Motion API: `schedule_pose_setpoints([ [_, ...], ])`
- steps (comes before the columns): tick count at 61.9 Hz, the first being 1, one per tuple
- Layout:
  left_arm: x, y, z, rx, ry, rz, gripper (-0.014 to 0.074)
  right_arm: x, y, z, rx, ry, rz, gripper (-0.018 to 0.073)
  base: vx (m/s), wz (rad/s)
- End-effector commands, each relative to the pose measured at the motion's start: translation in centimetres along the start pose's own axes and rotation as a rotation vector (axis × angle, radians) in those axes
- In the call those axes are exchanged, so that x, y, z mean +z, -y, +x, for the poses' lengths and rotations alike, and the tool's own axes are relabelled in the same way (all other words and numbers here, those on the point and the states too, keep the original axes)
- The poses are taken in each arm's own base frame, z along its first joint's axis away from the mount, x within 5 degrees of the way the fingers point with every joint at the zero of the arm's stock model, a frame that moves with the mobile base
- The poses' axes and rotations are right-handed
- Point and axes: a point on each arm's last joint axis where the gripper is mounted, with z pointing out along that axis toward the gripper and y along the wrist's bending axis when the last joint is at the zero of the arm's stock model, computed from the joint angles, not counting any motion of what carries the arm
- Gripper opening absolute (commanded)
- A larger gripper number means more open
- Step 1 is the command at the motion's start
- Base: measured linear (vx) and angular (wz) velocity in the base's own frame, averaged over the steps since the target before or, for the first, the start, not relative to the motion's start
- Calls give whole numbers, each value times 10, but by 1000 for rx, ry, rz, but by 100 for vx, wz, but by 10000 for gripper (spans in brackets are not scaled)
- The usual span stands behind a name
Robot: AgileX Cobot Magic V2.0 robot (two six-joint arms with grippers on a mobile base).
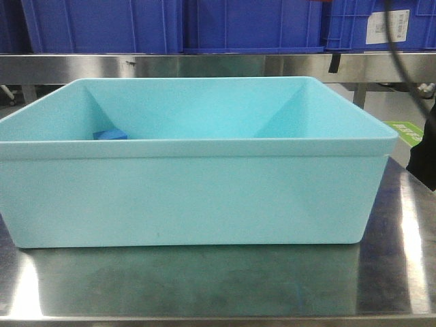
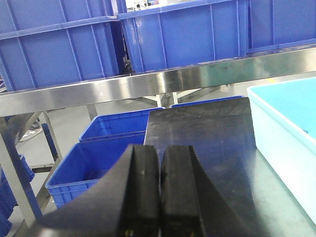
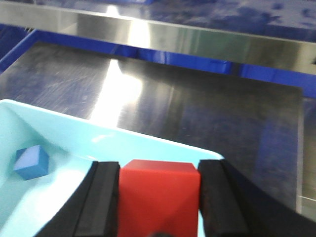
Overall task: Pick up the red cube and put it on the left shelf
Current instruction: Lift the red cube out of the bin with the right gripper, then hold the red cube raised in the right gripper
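Closest to the right wrist camera, the right gripper (image 3: 159, 167) is clamped on the red cube (image 3: 158, 202). One black pad (image 3: 104, 197) presses against each side face, and the cube fills the whole gap between them. The squeeze across two flat, parallel faces looks chosen so that the block cannot twist or slide while it is carried. The cube hangs over the near corner of the light-blue bin (image 3: 148, 140), above the rim rather than on the floor, so it appears to be lifted out and ready to travel.

The cube is a saturated, matte red with crisp edges. Its top face is a shade lighter than its front, which carries a soft diagonal shadow.

Lower in the bin, a small blue cube (image 3: 30, 162) lies on the floor near a wall, apart from the gripper and no part of this job. The bin sits on the steel table (image 3: 197, 103).

The left gripper (image 2: 160, 150) is pressed closed on nothing and is held outside the bin, probably to keep clear.

Farther off, the left shelf (image 2: 148, 81) shows its brushed front rail, with blue crates (image 2: 187, 34) resting above it. The cube is not there yet.
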Motion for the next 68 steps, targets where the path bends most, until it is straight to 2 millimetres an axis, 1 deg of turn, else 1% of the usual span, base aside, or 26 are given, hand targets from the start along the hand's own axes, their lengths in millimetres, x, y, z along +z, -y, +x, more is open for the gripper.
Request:
schedule_pose_setpoints([
  [1,1,0,-1,-5,64,-4,106,-33,9,-17,-8,170,-7,57,0,0],
  [19,1,0,-1,-5,64,-4,106,-85,46,12,36,234,118,57,0,0],
  [30,1,0,-1,-5,64,-4,106,-120,63,37,66,285,215,57,0,0],
  [36,1,0,-1,-5,64,-4,106,-134,68,52,77,307,256,57,0,0],
  [44,1,0,-1,-5,64,-4,106,-153,71,79,86,337,294,57,0,0],
  [54,1,0,-1,-5,64,-4,106,-163,73,111,96,348,336,57,0,0],
  [68,1,0,-1,-5,64,-4,106,-164,74,144,105,333,360,57,0,0],
])
